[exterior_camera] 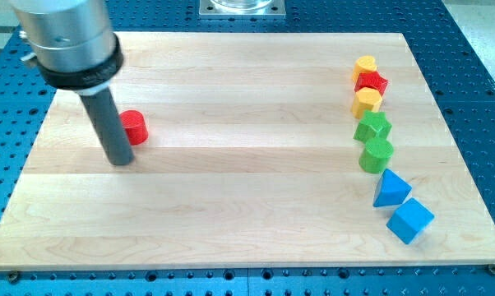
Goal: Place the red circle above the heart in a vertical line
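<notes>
The red circle (135,127) lies on the wooden board (231,189) at the view's left. My tip (121,161) rests on the board just below and left of it, with the rod covering its left edge. The yellow heart (365,65) sits at the view's upper right, at the top of a column of blocks.
Below the heart, down the right side, come a red star (372,81), a yellow block (367,101), a green star (372,127), a green block (377,154), a blue triangle (391,188) and a blue cube (410,219). Blue perforated table surrounds the board.
</notes>
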Robot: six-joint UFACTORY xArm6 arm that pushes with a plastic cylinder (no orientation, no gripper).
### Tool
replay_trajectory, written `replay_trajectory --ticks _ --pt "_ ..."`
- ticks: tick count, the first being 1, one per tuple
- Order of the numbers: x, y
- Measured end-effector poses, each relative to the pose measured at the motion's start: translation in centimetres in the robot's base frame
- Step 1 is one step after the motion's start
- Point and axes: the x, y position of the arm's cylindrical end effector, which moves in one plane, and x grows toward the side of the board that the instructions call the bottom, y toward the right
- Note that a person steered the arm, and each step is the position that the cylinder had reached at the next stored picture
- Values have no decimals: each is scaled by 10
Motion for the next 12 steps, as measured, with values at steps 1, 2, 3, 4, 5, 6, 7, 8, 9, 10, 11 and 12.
replay_trajectory --ticks 1,2,3,4,5,6,7,8,9,10,11,12 --pt "-44 42" --pt "-107 118" --pt "-96 48" --pt "-132 73" --pt "-144 153" --pt "-146 237" --pt "-149 189" --pt "-174 214" --pt "-197 307" --pt "-219 274" --pt "-229 316" --pt "-229 348"
